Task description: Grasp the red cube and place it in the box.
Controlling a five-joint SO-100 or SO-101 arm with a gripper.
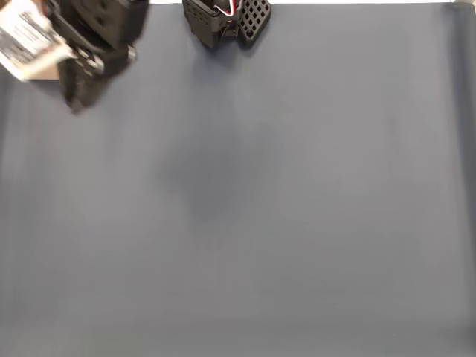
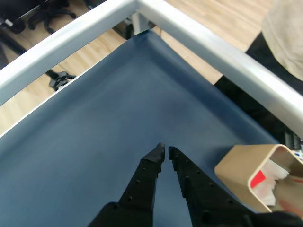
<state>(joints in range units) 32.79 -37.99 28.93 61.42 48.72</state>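
Wrist view: the gripper (image 2: 164, 152) hovers over the blue mat (image 2: 94, 132), its jaws pressed almost together and empty. The red cube (image 2: 258, 179) lies inside the tan box (image 2: 239, 172) on white padding (image 2: 274, 182). Risk: the arm could clip the box wall.

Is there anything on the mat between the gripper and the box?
No. In the wrist view, bare blue mat separates the gripper from the box.

The red cube (image 2: 258, 179) lies inside the tan box (image 2: 241, 171) on white padding.
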